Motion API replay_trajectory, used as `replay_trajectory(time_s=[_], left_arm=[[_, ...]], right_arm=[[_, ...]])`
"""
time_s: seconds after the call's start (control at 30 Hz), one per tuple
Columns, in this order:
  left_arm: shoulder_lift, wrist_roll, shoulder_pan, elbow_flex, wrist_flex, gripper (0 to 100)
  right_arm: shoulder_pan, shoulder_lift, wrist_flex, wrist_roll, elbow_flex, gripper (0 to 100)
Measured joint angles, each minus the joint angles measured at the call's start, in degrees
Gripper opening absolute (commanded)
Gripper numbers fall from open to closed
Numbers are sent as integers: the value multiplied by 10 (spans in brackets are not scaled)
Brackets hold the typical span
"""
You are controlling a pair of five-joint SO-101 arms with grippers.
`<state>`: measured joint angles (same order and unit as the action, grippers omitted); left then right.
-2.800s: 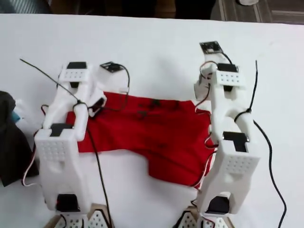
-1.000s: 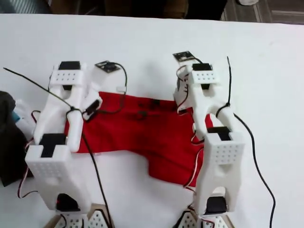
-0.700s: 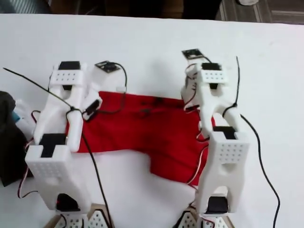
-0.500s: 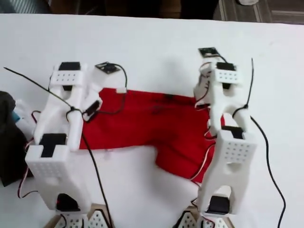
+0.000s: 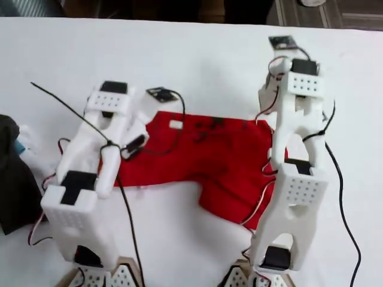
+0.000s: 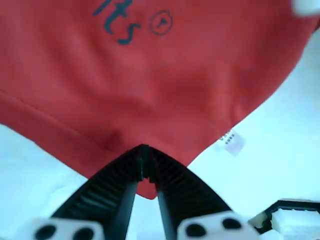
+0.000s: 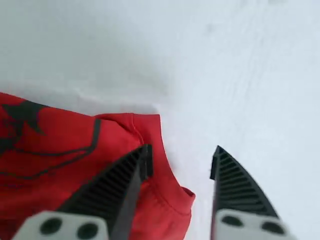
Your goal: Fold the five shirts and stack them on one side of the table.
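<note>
Left gripper (image 6: 143, 167) is pinched shut on an edge of the red shirt (image 5: 221, 155), while the right gripper (image 7: 181, 152) hangs open at a corner.

We see the shirt lying flat mid-frame in the high view. Its long axis runs left to right between the two arms, and dark print and a small white label show on it. Our right gripper straddles the upper-right corner, one finger over cloth and the other over bare surface (image 5: 197, 54). We judge that this corner is what it must close on next.

Shirt (image 5: 215, 155) on table (image 5: 179, 54) — cloth heap (image 5: 12, 173) leftward
</note>
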<state>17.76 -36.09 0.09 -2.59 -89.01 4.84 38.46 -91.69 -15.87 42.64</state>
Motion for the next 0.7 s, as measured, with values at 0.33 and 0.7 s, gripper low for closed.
replay_trajectory(time_s=[0.33, 0.7], left_arm=[[-11, -35, -62, -108, 201, 24], [95, -13, -79, 11, 196, 24]], right_arm=[[0, -36, -85, -5, 69, 166], [-72, -335, -76, -40, -288, 169]])
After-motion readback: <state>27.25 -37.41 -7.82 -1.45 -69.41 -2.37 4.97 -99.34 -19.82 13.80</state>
